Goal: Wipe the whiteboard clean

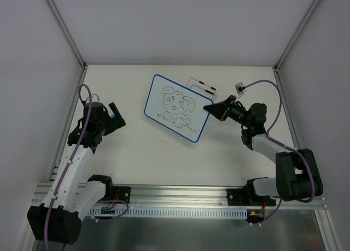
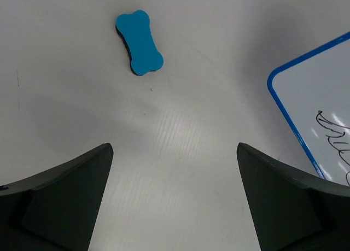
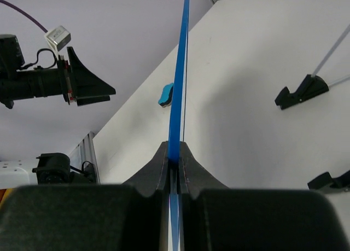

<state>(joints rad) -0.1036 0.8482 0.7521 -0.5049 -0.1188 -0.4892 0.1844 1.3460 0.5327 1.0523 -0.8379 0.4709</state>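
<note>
My right gripper (image 3: 174,162) pinches the blue rim of the whiteboard (image 1: 178,106), mid-tabletop (image 1: 142,152), with a dog sketch on it. My left gripper (image 2: 174,148) hangs wide open near the blue eraser (image 2: 139,42).

The right end effector (image 3: 174,155) clamps the blue-rimmed whiteboard (image 3: 179,81) edge-on, blue eraser (image 3: 167,95) beyond.
</note>
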